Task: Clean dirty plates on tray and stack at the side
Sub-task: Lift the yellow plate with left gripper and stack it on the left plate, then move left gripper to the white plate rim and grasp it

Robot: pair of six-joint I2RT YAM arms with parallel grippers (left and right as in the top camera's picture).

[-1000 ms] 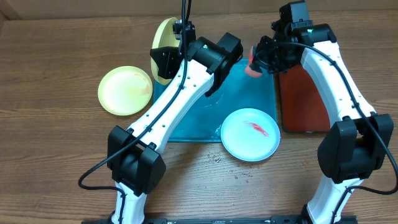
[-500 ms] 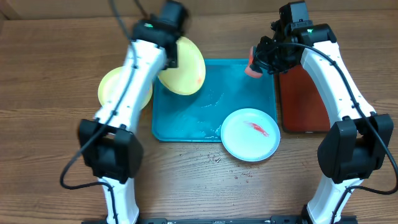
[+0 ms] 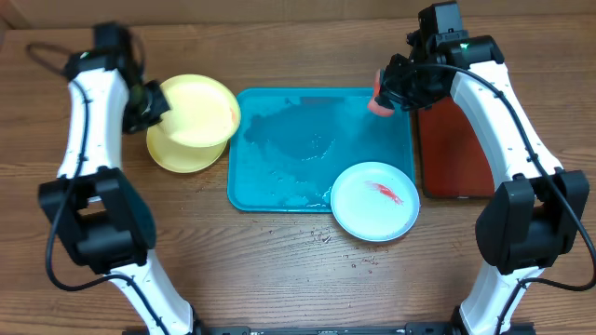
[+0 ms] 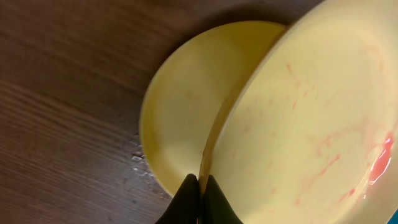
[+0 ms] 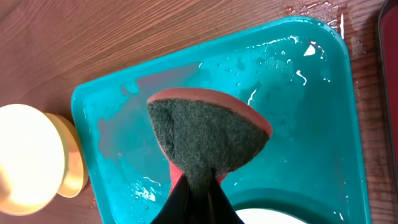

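Observation:
My left gripper point(image 4: 200, 194) is shut on the rim of a yellow-green plate point(image 4: 311, 118) with faint red smears. It holds that plate tilted over a second yellow-green plate point(image 4: 180, 118) lying on the table. Overhead, the held plate point(image 3: 197, 112) overlaps the lower one point(image 3: 177, 156), left of the teal tray point(image 3: 298, 140). A pale blue-white plate point(image 3: 374, 200) with a red smear sits at the tray's front right corner. My right gripper point(image 5: 199, 193) is shut on a dark-faced red sponge point(image 5: 208, 134) above the tray's back right corner.
The tray's floor point(image 5: 311, 124) is wet with streaks and droplets. A dark red tray point(image 3: 456, 149) lies right of the teal one, under my right arm. Small crumbs dot the wood in front of the teal tray.
My left arm has swung left, carrying the yellow-green plate from the tray's back left corner to above the other yellow-green plate. The right arm and sponge have not moved.

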